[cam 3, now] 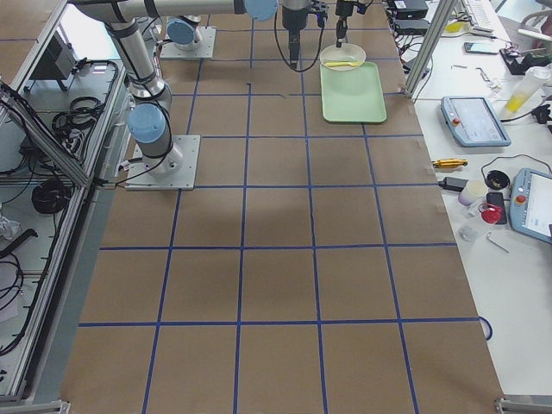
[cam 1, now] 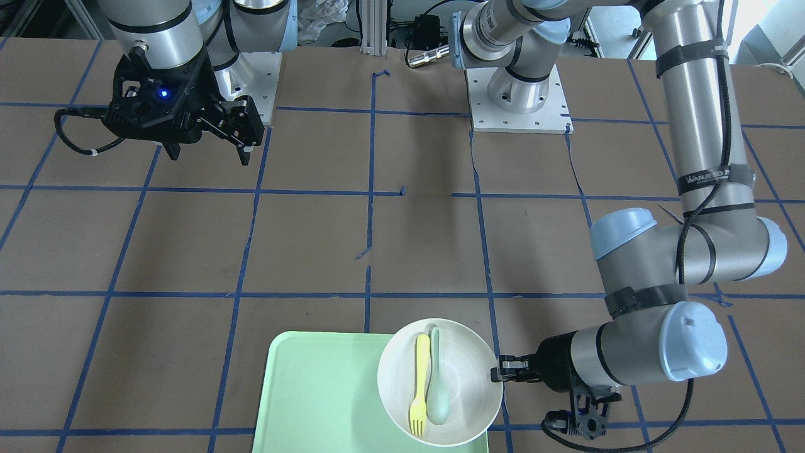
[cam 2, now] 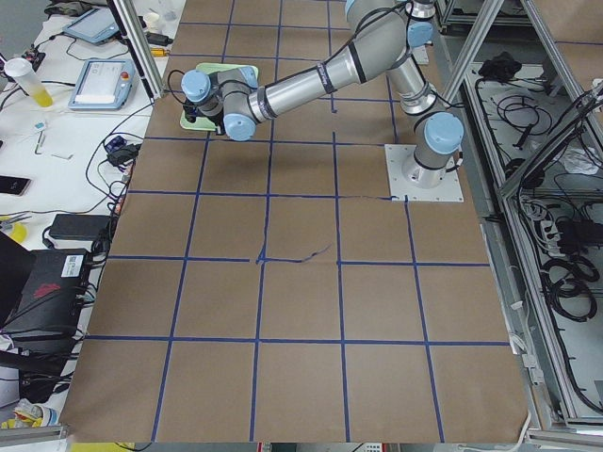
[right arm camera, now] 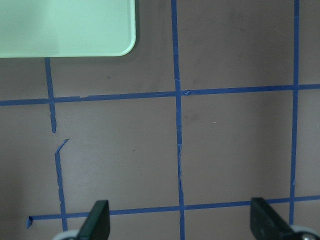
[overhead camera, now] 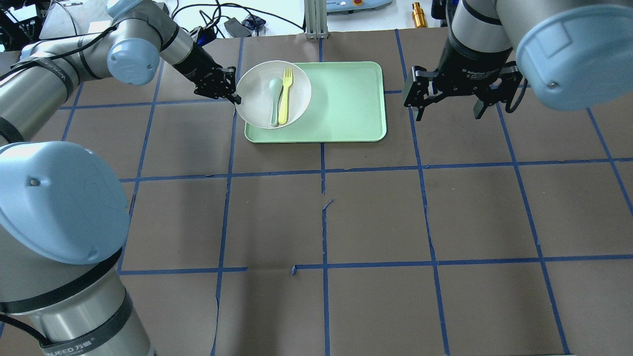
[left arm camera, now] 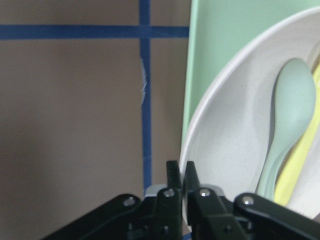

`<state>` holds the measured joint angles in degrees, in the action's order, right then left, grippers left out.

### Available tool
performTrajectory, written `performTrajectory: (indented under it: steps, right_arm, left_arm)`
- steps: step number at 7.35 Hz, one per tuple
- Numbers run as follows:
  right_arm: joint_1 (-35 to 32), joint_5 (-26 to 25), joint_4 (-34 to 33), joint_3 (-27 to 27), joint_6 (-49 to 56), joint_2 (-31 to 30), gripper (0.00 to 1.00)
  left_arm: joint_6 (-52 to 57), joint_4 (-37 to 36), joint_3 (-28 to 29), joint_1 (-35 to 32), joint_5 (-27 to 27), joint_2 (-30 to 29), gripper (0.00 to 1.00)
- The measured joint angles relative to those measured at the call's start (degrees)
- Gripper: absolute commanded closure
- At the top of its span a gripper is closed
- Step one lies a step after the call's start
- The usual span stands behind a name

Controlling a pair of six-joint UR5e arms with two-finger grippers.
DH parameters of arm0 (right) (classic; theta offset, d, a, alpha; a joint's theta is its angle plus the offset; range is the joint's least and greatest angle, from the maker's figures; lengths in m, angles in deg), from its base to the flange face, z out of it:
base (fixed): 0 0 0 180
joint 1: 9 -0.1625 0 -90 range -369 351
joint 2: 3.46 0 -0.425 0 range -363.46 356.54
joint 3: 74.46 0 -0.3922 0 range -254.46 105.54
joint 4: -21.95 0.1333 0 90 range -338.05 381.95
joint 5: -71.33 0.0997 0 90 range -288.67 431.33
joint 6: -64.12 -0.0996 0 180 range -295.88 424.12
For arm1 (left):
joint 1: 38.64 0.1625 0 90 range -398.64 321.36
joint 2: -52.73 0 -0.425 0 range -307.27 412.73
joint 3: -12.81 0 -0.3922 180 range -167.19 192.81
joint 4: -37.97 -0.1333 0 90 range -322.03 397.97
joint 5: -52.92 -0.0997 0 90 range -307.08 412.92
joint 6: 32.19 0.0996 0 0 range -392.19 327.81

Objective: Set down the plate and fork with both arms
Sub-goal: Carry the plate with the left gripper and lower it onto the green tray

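Note:
The off-white plate (overhead camera: 257,94) lies over the left end of the pale green tray (overhead camera: 341,104), its rim sticking out past the tray's edge. The yellow fork (overhead camera: 284,96) lies in the plate beside a grey-green spoon (overhead camera: 274,101). My left gripper (overhead camera: 233,95) is shut on the plate's left rim. In the left wrist view the fingers (left arm camera: 174,175) pinch the rim of the plate (left arm camera: 235,145), with the fork (left arm camera: 295,165) and spoon (left arm camera: 290,110) inside. My right gripper (overhead camera: 449,114) is open and empty, above the table to the right of the tray.
The brown table carries a grid of blue tape lines (overhead camera: 324,170). A corner of the tray (right arm camera: 65,25) shows in the right wrist view, away from the right gripper (right arm camera: 181,222). Cables and devices lie beyond the table's far edge (overhead camera: 237,24).

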<state>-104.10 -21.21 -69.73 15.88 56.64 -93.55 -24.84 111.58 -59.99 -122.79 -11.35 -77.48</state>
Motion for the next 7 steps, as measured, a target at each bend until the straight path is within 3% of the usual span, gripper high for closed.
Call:
performTrajectory:
  steps: [7]
  right_arm:
    - [0.0, 0.0, 0.0, 0.0, 0.0, 0.0, 0.00]
  left_arm:
    - [-11.0, -6.5, 5.8, -6.8, 0.1, -7.9, 1.00]
